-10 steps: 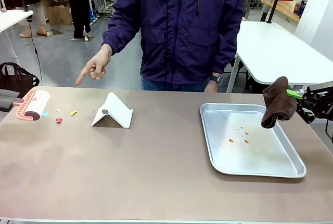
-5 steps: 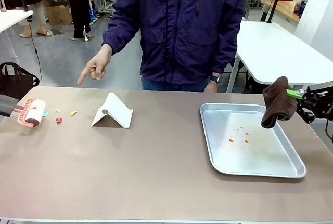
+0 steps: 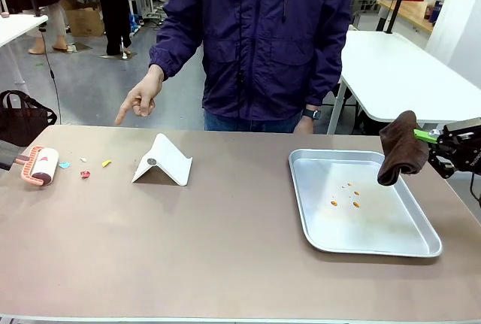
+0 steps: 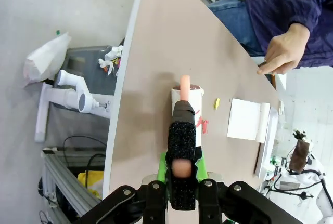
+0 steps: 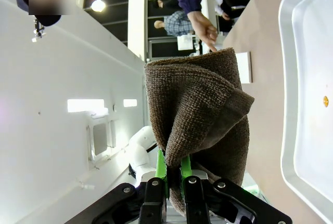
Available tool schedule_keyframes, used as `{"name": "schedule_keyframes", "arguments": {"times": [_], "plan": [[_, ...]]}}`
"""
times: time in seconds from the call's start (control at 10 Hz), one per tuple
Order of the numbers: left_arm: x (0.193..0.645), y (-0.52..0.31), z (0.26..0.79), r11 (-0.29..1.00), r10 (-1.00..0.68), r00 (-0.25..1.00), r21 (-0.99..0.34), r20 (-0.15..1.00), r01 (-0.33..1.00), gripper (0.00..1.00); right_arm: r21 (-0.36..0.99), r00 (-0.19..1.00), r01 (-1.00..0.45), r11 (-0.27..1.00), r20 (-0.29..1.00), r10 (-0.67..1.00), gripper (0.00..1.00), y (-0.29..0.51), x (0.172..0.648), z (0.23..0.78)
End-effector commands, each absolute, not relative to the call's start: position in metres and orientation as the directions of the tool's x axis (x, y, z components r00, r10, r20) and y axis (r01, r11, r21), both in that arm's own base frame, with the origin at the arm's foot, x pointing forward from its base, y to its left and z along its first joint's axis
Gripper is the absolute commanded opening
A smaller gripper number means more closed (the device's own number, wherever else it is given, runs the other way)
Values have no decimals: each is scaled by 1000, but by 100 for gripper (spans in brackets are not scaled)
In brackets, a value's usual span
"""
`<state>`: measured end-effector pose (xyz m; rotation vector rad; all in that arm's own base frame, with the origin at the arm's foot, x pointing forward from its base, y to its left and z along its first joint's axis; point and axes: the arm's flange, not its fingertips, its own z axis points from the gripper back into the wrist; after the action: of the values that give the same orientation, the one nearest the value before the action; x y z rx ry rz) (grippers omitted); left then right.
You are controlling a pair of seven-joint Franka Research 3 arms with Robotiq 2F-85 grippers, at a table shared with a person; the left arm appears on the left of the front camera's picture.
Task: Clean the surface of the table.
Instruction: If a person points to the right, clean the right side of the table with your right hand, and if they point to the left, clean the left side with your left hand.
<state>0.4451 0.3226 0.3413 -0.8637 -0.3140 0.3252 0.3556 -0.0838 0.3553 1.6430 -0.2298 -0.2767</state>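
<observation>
So, your left tool (image 4: 182, 166), clamped on the lint roller (image 3: 41, 165), brought it down at the left edge of the counter (image 3: 225, 241), just beside the scraps (image 3: 85, 174); rolling looked ready to start. Your right tool (image 3: 428, 137) kept gripping the cloth (image 3: 397, 155) by the tray (image 3: 421, 247).

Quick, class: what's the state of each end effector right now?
Left end effector: shut on the lint roller, by its handle.
Right end effector: shut on the brown cloth.

Wears, beyond the table (image 3: 225, 249), a dark purple zipped jacket (image 3: 263, 38) with flap pockets, blue jeans (image 3: 252, 122) and a black wristwatch (image 3: 311, 114).
</observation>
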Motion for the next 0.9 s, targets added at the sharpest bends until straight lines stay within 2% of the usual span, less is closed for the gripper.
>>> {"name": "schedule_keyframes", "arguments": {"times": [0.0,0.8], "plan": [[451,322,344,613,441,889,-765,124,-198,10,994,947,29,-106,-61,-315,0,-81,358,361],[458,272,329,621,360,925,-771,120,-141,10,994,947,29,-106,-61,-315,0,-81,358,361]]}}
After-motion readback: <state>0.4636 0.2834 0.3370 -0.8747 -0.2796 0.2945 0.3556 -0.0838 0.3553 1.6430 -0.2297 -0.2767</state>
